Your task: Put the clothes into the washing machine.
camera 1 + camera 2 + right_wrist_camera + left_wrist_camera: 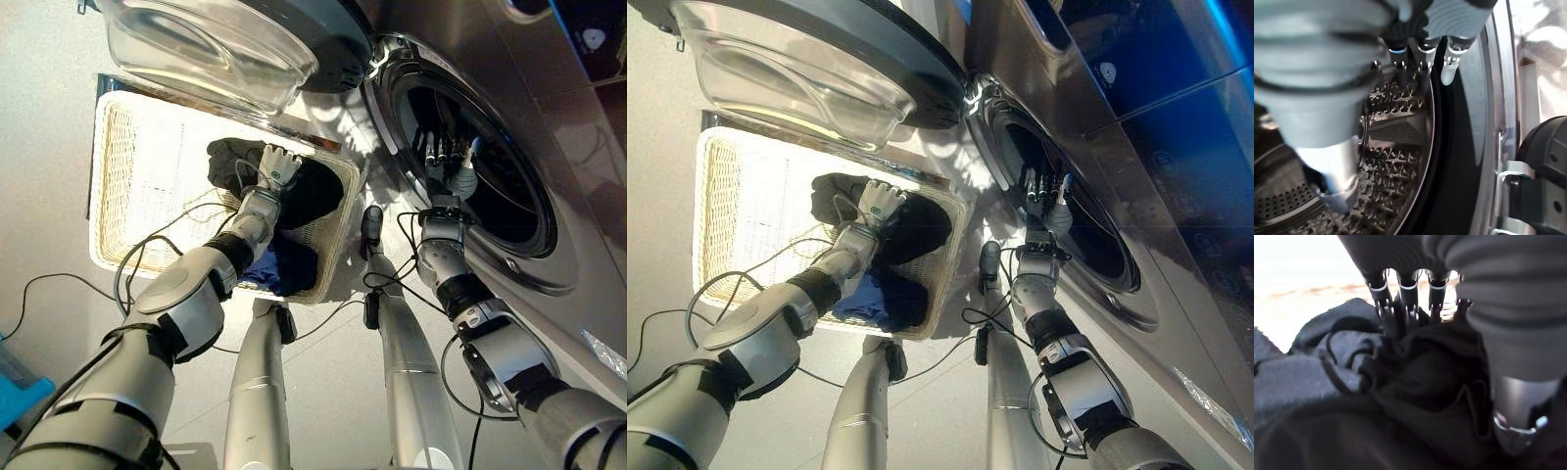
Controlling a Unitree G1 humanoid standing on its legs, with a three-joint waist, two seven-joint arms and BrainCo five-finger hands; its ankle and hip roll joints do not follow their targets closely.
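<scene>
A white wicker basket (127, 176) is seen on the floor (49, 117) just beside the washing machine (549, 147), whose round door (245, 39) is swung open above the basket. Dark clothes (313, 191) are piled at the basket end nearest the machine, with a blue garment (289, 266) lying beside them in the same basket.

The left robot hand (277, 168) is placed down on the dark clothes. In the left wrist view its fingers (1382, 298) are seen pushed into the dark fabric (1420, 396), with folds gathered round the tips; whether the cloth is actually pinched cannot be told, since the tips are buried in it.

The right robot hand (446, 162) is held inside the machine's round opening (490, 186), past the grey door seal. In the right wrist view its fingers (1422, 63) are seen extended and apart, with nothing between them, in front of the perforated steel drum (1396, 161). No garment is visible in the part of the drum shown.
</scene>
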